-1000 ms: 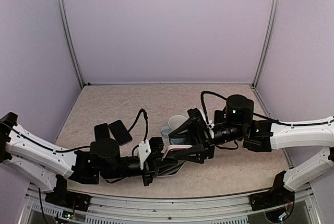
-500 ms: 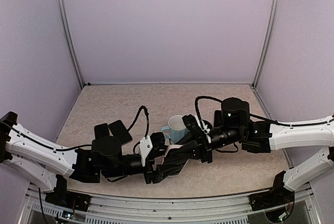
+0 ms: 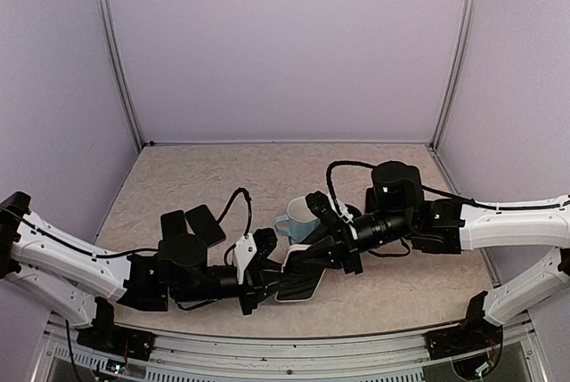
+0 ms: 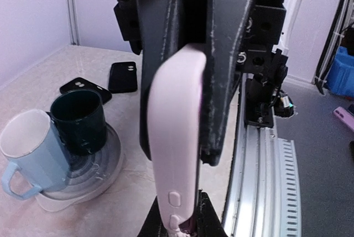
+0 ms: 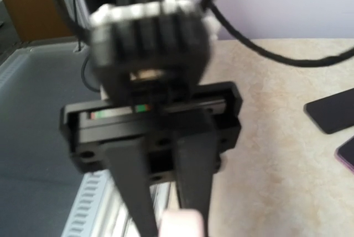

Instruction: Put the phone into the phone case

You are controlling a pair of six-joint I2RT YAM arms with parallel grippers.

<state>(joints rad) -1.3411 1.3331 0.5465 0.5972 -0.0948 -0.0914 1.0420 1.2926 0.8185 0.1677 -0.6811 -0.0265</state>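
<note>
A pink phone case (image 4: 176, 137) is seen edge-on in the left wrist view, its side buttons low down. A dark strip of the phone (image 4: 194, 223) shows along its right edge. From above the phone (image 3: 301, 284) is a dark slab inside the case's pale rim (image 3: 313, 294), well above the table. My left gripper (image 4: 181, 227) is shut on the case's lower end. My right gripper (image 4: 180, 151) comes from the far side, its black fingers (image 4: 227, 82) clamped on the case's other end. The blurred right wrist view shows only a pink tip (image 5: 180, 223) between the left gripper's fingers.
A light blue mug (image 4: 30, 148) and a dark green mug (image 4: 77, 121) stand on a round saucer (image 4: 91, 179) just left of the case. Two black phone cases (image 4: 123, 77) (image 4: 83, 89) lie farther back. The metal rail (image 4: 265, 165) runs along the table's near edge.
The right gripper went from wide open to shut on the case. The left gripper opened briefly and shut again. The case dropped lower, toward the table.
</note>
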